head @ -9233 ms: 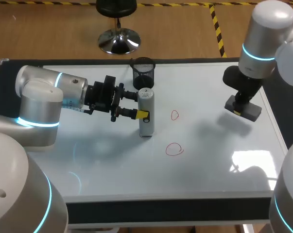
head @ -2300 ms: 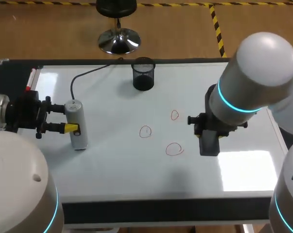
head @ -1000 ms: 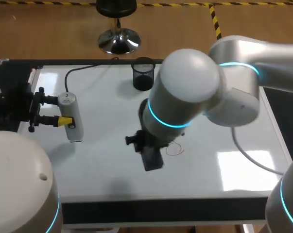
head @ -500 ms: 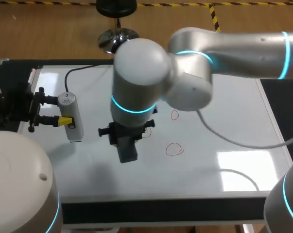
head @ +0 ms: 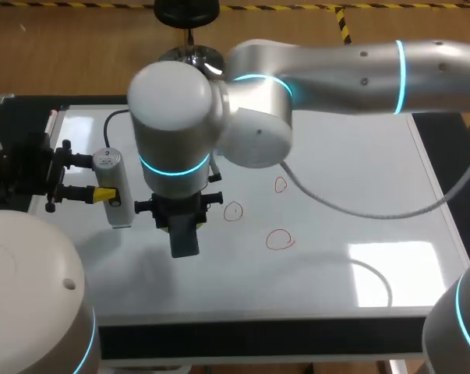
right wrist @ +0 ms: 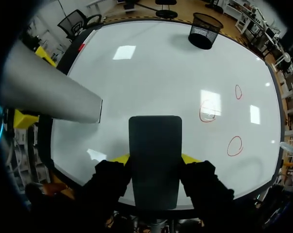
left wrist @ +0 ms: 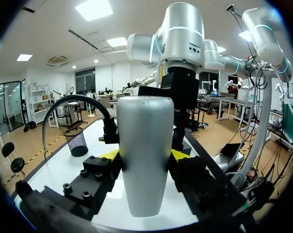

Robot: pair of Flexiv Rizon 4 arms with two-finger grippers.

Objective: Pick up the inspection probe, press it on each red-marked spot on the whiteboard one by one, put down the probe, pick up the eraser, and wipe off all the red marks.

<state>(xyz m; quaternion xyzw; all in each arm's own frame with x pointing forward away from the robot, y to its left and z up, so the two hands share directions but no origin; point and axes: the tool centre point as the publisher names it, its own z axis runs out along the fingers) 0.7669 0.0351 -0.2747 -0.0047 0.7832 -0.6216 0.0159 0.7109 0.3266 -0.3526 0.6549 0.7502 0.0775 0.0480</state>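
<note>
While its arm stretched across from the right, the right gripper was clamped on the dark eraser, one finger on each side. The eraser hung over the whiteboard left of the middle. It did not touch the surface. Three red circles lay unwiped just to its right. Near the board's left edge, the left gripper gripped the upright grey probe, its cable looping behind. A black mesh cup stood at the far edge, and a red-capped marker lay at the left rim.
</note>
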